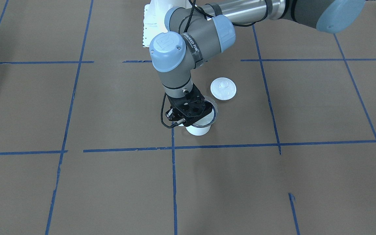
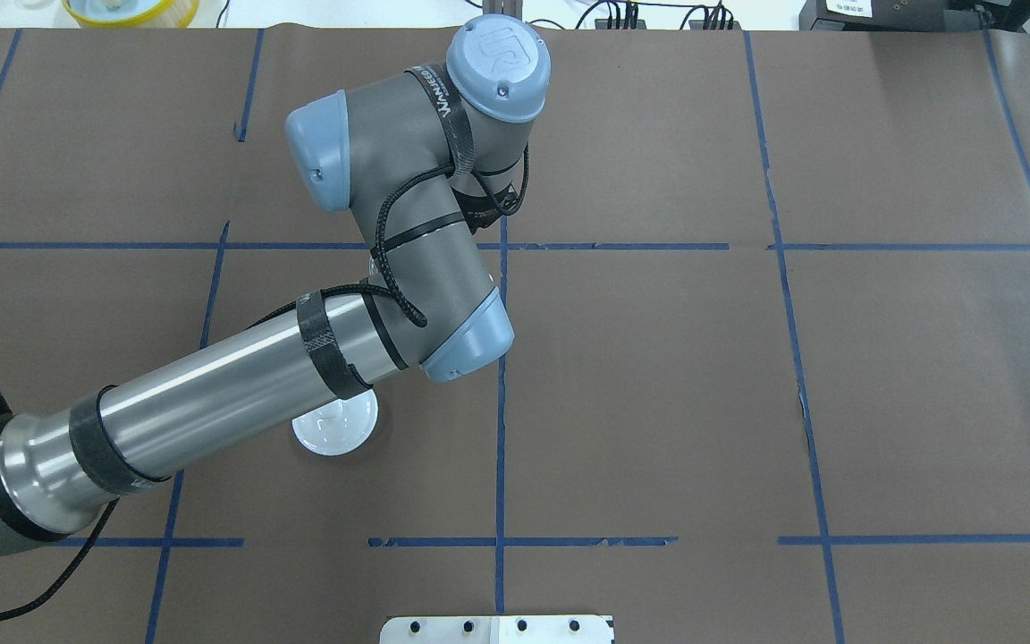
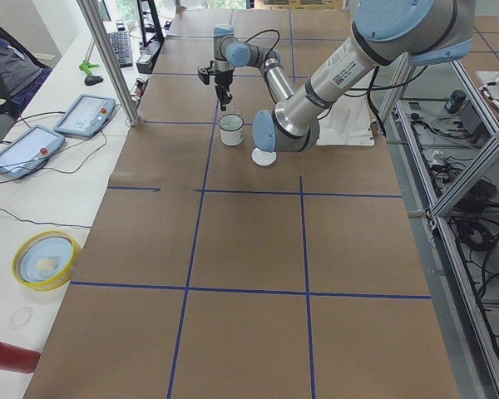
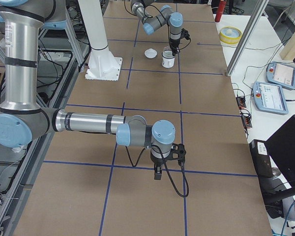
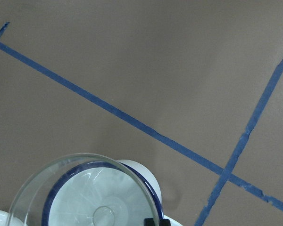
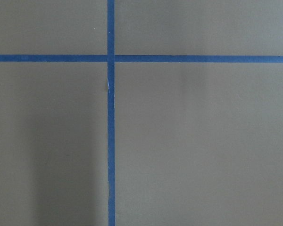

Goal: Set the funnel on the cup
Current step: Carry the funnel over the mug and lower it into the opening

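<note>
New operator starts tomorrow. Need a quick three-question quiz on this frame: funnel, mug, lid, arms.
1. Fill in: the round white lid lies on the table, ____ the cup (touching / apart from).
2. Where is the left gripper? A) on the lid B) at the funnel over the cup C) over bare table
3. True or false: the right wrist view shows the cup.

Key: 1 apart from. 2 B. 3 false; that view shows only blue tape on the table.
</note>
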Tool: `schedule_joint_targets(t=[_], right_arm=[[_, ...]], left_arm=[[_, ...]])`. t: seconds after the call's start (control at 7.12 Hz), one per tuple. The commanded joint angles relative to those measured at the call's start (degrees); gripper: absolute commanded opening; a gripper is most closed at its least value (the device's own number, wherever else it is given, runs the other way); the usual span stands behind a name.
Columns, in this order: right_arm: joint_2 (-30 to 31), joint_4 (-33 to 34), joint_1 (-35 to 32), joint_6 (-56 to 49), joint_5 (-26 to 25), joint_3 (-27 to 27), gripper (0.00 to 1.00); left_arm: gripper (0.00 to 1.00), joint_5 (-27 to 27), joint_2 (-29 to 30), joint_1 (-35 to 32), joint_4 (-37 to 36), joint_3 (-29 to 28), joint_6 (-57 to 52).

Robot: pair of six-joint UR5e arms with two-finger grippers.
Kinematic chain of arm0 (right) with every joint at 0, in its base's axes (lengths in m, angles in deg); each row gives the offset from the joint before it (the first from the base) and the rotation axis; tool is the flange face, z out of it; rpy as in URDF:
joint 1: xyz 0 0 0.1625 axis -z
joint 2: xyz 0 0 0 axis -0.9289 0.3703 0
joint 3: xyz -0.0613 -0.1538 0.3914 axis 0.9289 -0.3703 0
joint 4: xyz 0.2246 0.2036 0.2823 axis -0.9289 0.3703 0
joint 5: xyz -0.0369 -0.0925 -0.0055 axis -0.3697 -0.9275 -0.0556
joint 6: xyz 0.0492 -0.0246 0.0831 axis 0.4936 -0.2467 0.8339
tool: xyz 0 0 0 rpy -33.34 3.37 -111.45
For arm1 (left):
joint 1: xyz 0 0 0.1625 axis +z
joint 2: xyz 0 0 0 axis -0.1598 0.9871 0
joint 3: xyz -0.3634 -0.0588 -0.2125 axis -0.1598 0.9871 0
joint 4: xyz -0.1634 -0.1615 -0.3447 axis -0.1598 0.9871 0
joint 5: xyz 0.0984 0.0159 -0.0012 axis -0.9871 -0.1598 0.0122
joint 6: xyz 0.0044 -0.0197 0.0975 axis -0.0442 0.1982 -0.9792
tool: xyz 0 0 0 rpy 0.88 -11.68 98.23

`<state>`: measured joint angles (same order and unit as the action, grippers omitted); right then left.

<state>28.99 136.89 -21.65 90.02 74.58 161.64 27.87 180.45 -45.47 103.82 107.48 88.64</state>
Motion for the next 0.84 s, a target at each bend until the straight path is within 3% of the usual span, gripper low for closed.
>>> schedule_joint_targets(t=[0.0,0.14,0.42,0.7], right_arm=[[0.00,0.00,0.00,0.00,0.00,0.00,1.00],[0.00,0.00,0.00,0.00,0.00,0.00,1.00],[0.00,0.00,0.00,0.00,0.00,0.00,1.00],[0.00,0.00,0.00,0.00,0.00,0.00,1.00]], left_arm=[[0.12,0.00,0.01,0.06,0.35,0.06,-0.14],[0.98,-0.17,-0.42,0.06,0.35,0.41,-0.23],[1.00,-1.14,-2.44,-0.02,0.17,6.35,-1.71],[1.00,-0.70,-8.48,-3.42,-2.80,20.12,-15.37]])
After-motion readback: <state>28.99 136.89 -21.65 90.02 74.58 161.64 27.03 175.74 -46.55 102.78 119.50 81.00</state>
